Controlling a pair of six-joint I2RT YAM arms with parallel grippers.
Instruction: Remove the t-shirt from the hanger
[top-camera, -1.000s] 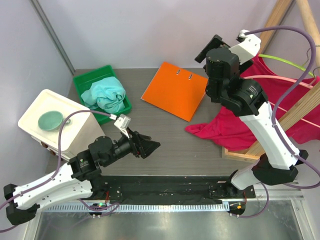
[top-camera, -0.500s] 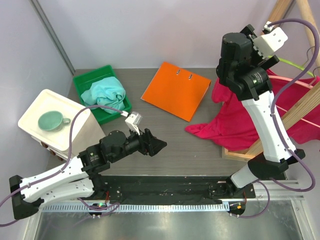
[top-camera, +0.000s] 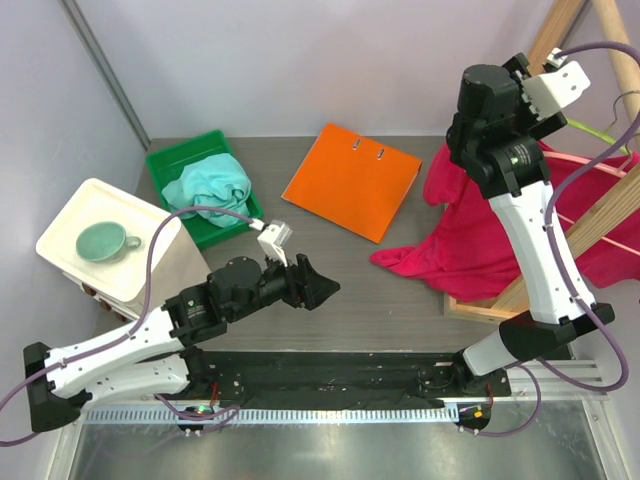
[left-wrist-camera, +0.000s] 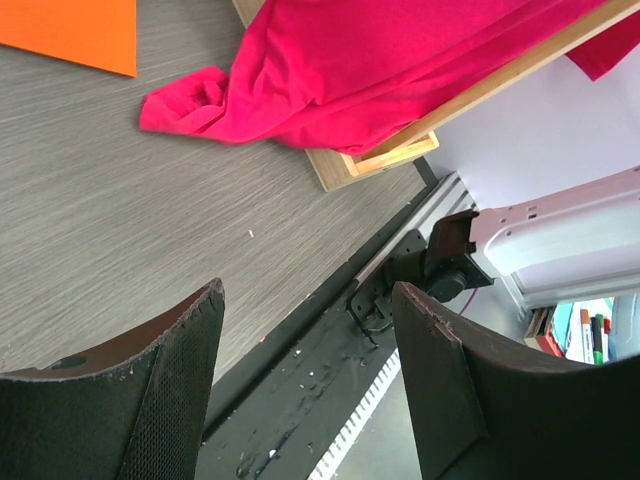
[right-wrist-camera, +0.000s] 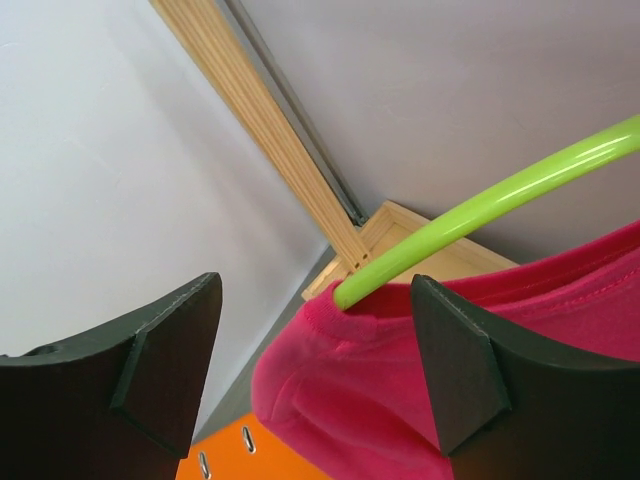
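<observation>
Since a second ago the right gripper (right-wrist-camera: 315, 285) has swung rightward toward the wooden rack (top-camera: 590, 225), and over the last half second it has edged a little farther right; the left gripper (top-camera: 320, 290) has crept rightward above the table (top-camera: 340, 250). The t-shirt (top-camera: 470, 240), bright red, hangs draped on that rack at the table's right side, its upper part bunched just beside the right wrist and its lower edge spilling onto the tabletop in a crumpled fold. In the right wrist view the end of the green hanger (right-wrist-camera: 490, 210) pokes out at the shirt's seamed edge, showing in the gap between the widely parted fingers, which grip nothing. A pink hanger (top-camera: 600, 160) curves across the shirt farther right. The left gripper hovers well above bare table, jaws spread apart and empty, pointing toward the shirt's fallen fold and well apart from it. An orange binder (top-camera: 350, 180) lies flat left of the shirt. Farther left sits a green bin (top-camera: 160, 165) holding a teal cloth (top-camera: 210, 190), and beside it a white box (top-camera: 75, 270) with a teal cup (top-camera: 102, 241) on top.
</observation>
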